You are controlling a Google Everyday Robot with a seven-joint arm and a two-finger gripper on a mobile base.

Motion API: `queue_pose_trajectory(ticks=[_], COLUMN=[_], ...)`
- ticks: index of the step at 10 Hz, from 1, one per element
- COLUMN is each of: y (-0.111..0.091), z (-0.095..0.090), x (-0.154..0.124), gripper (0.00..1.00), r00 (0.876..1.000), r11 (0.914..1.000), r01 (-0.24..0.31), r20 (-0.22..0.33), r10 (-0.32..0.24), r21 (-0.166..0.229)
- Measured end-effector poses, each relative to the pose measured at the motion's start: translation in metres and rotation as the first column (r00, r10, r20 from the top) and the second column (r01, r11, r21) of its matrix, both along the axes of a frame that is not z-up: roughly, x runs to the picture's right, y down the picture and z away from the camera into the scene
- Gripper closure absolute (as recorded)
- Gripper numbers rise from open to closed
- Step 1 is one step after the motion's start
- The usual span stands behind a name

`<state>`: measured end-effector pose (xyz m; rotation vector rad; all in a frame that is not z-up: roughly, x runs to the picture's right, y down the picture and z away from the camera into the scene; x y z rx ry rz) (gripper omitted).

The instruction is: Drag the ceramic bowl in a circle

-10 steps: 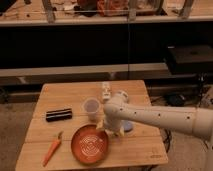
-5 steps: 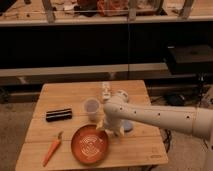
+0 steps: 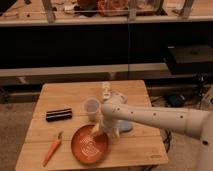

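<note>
At the front of the light wooden table [image 3: 55, 95], where the round orange-red ceramic bowl [image 3: 82, 149] sits with the gripper [image 3: 96, 131] down at its far right rim (open, not clamped), press steadily and sweep a slow, tight circle clear of the orange carrot [image 3: 51, 150].

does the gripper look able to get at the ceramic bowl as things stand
Likely yes: the gripper sits at the far right rim of the ceramic bowl, nothing between them; the cup stands just behind.
</note>
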<state>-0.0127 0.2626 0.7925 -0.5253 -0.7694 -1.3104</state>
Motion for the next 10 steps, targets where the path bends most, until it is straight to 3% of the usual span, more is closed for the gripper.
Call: queue_pose_trajectory(ticks=[2, 3, 9, 10], y=[0.0158, 0.0157, 0.0087, 0.0088], z=[0.0113, 0.0109, 0.0041, 0.0043], x=[-0.0115, -0.0117, -0.0079, -0.0079], gripper=[0.37, 0.42, 0.43, 0.43], r00=[0.999, 0.998, 0.999, 0.999], r11=[0.9988, 0.9988, 0.9988, 0.9993], r01=[0.029, 0.029, 0.027, 0.035], r20=[0.047, 0.049, 0.047, 0.030], r10=[-0.027, -0.027, -0.026, -0.035], r21=[-0.040, -0.040, -0.041, -0.016])
